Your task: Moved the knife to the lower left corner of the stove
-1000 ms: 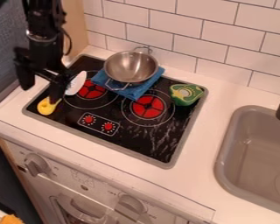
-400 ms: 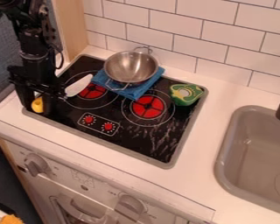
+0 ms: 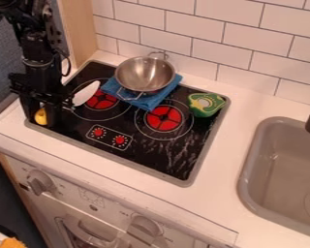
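The black gripper (image 3: pixel 41 121) hangs down over the front left corner of the black stove (image 3: pixel 154 162), at the yellow handle of the knife (image 3: pixel 87 94). I cannot tell whether the jaws are spread, pressed together or pinching the handle. The knife is at the left part of the stove, its handle toward the front left corner and its white blade pointing toward the rear, over part of the left red burner (image 3: pixel 100 102). Near the blade, a metal pot (image 3: pixel 145 72) with two loop handles sits on a folded blue cloth (image 3: pixel 147 102) toward the rear of the stove. A green and yellow toy (image 3: pixel 206 104) rests at the stove's rear right corner, near the right red burner (image 3: pixel 162 118). The stove is set in a white surface (image 3: pixel 219 198), with a grey sink (image 3: pixel 248 169) on the right and a white tiled wall (image 3: pixel 248 43) behind.
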`<state>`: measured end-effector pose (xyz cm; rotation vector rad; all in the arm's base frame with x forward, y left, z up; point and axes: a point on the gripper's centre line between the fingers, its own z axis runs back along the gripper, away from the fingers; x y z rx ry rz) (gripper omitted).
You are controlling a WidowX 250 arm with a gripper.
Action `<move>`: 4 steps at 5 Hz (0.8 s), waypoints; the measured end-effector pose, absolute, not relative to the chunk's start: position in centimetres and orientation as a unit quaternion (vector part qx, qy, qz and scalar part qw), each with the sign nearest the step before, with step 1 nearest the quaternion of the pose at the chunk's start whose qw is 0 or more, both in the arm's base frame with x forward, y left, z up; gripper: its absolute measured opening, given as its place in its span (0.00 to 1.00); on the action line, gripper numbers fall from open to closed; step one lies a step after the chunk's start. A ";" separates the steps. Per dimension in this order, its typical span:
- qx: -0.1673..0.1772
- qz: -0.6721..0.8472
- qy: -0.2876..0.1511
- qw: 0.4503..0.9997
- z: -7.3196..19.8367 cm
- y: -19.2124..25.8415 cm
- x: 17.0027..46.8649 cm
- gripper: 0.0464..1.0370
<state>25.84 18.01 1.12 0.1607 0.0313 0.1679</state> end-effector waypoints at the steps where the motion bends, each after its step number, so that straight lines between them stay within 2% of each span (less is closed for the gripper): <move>1: 0.110 0.106 -0.023 0.988 6.1 16.7 26.0 0.46; 2: 0.108 0.104 -0.035 0.988 10.9 11.6 25.8 0.46; 3: 0.079 0.103 -0.017 0.991 12.7 7.3 24.1 0.46; 4: 0.027 0.049 0.018 0.998 8.7 2.4 23.6 0.46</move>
